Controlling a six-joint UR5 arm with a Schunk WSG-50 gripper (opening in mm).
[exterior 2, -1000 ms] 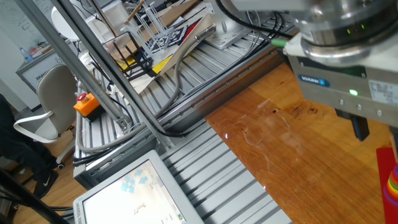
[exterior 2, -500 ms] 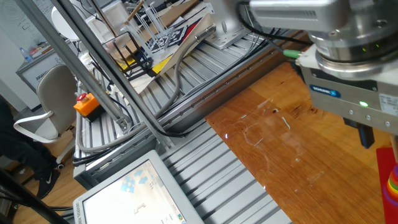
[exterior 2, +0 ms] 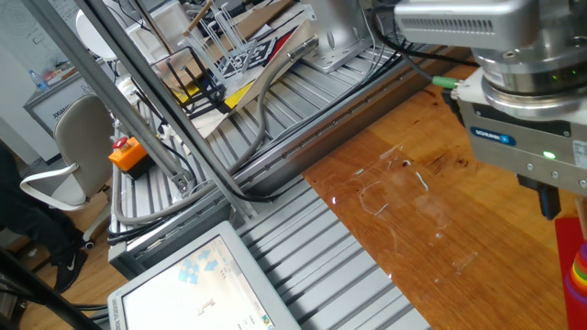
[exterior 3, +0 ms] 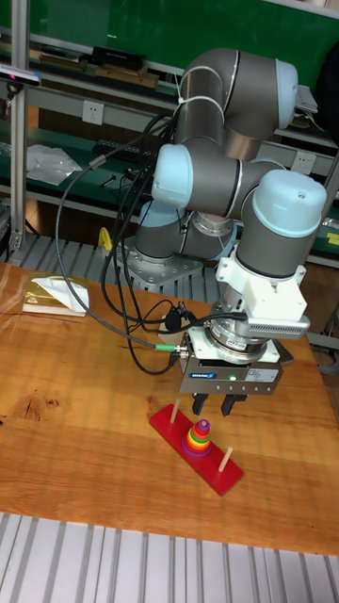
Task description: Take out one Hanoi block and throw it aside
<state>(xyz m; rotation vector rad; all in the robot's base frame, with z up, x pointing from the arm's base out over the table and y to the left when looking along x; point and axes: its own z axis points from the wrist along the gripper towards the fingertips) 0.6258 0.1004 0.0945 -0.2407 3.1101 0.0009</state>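
The rainbow stack of rings [exterior 3: 198,437] sits on the middle peg of a red base [exterior 3: 215,471], with bare wooden pegs on either side. I can pick out the small purple Hanoi block on top of the stack. My gripper [exterior 3: 214,407] hangs just above the stack's top, open, with nothing between its dark fingers [exterior 3: 200,405]. In the fixed view the gripper body fills the right side. One finger [exterior 2: 548,200] shows above the red base [exterior 2: 567,246], and the rings [exterior 2: 578,271] are cut off by the frame edge.
A yellow packet with white paper [exterior 3: 52,294] lies at the table's left. A black cable [exterior 3: 132,344] runs across the wood to the wrist. A monitor [exterior 2: 197,289], an orange button box [exterior 2: 128,154] and slanted metal frame bars [exterior 2: 156,110] stand off the table's left.
In the fixed view the gripper has shifted steadily to the right and slightly down, towards the red base. The rings and base have not moved.
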